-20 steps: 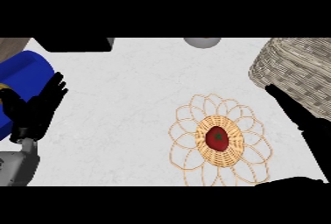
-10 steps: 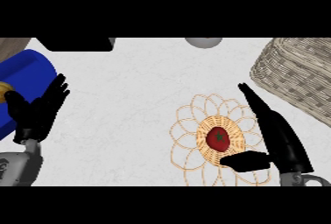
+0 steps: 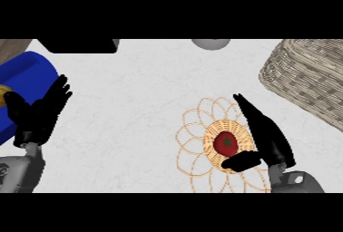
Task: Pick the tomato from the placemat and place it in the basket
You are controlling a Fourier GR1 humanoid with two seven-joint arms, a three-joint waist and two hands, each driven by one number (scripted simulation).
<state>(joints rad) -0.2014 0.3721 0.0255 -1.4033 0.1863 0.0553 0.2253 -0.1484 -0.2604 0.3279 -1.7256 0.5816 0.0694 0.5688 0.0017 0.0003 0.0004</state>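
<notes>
Pale speckled stone counter (image 3: 134, 90) is shown from above, with a round, flower-patterned wicker placemat (image 3: 201, 158) lying at lower right. A red tomato with a green stalk (image 3: 226, 142) is seen resting at the placemat's woven centre. The right hand (image 3: 268, 138) is held just beside it, fingers straight and thumb spread below the fruit, with nothing grasped. The left hand (image 3: 40, 113) is rested open at the left edge, fingers up, in front of a blue rounded object (image 3: 26, 72). A large woven wicker basket (image 3: 308, 77) is cut off at upper right; its contents cannot be seen. Should the fingers be closed off-centre, the round tomato could be nudged sideways and rolled off the mat.
</notes>
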